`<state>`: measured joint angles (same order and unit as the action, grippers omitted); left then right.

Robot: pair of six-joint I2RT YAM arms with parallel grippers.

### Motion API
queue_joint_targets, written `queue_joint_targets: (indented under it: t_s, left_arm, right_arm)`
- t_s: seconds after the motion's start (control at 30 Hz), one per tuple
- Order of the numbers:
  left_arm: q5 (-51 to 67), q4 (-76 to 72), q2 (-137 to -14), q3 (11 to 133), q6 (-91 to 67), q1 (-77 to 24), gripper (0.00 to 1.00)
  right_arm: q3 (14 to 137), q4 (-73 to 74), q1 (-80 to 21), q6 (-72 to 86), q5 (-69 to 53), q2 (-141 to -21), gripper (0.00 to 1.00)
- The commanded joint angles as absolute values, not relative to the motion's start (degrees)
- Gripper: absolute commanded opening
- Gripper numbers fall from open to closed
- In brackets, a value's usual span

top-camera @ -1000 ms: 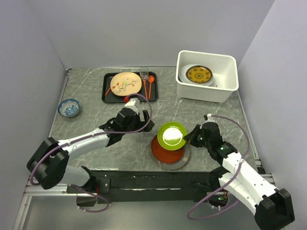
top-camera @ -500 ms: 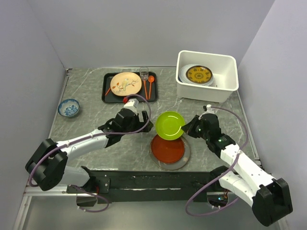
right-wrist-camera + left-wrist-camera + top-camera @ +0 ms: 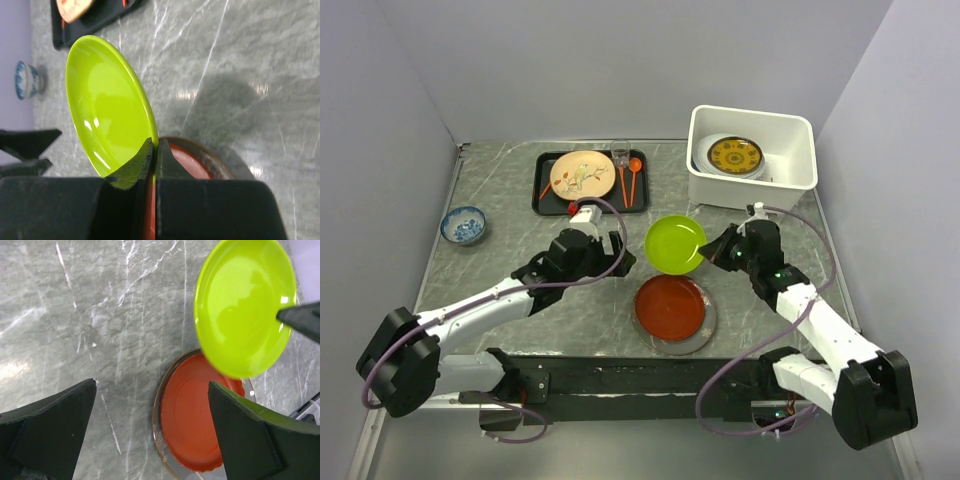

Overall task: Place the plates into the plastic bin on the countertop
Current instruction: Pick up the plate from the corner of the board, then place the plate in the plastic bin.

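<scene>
The right claw [image 3: 153, 149] pinched the rim of the lime green plate [image 3: 675, 243], holding it tilted above the bench [image 3: 500, 200], between the red-brown plate [image 3: 670, 308] and the white plastic bin [image 3: 752, 192]. The left claw [image 3: 150, 410] gaped wide and empty.

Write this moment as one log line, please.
right gripper: shut on lime green plate, airborne | left gripper: open, empty | red-brown plate: resting flat, ungripped
</scene>
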<state>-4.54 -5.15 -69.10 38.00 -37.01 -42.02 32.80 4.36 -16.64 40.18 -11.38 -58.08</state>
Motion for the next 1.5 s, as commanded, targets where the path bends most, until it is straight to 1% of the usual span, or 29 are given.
queue_joint_targets:
  t_s: [0.0, 0.17, 0.3, 0.53, 1.0, 1.1, 1.23, 1.47]
  left_arm:
    - [-6.6, -4.3, -65.8, 36.6, -36.0, -41.8, 0.99]
    - [-8.1, -3.6, -63.5, 35.0, -36.1, -41.8, 0.99]
    - [-8.0, -3.7, -64.4, 35.6, -35.6, -41.8, 0.99]
    - [-5.0, -4.9, -69.8, 38.4, -33.8, -41.8, 0.99]
    - [-0.4, -8.0, -77.4, 41.9, -33.2, -41.7, 0.99]
    - [-0.4, -8.4, -77.1, 41.2, -33.7, -41.8, 0.99]
    - [-0.5, -8.6, -76.6, 40.5, -34.0, -41.8, 0.99]
    - [-1.3, -8.0, -75.0, 39.4, -34.7, -41.8, 0.99]
  right_arm:
    - [36.5, -3.9, -11.5, 40.8, -19.8, -61.3, 0.0]
    - [39.4, -4.1, -8.7, 39.6, -22.2, -64.6, 0.0]
    - [41.2, -4.1, -6.6, 39.1, -23.3, -65.8, 0.0]
    - [43.1, -4.1, -3.1, 39.3, -25.9, -67.1, 0.0]
    - [47.0, -3.0, 3.5, 39.5, -26.9, -66.8, 0.0]
    - [47.9, -5.0, 4.2, 40.2, -26.5, -67.7, 0.0]
    - [52.6, -3.3, 5.4, 39.3, -27.2, -70.7, 0.0]
    - [53.0, -8.6, 6.7, 44.6, -28.4, -73.3, 0.0]
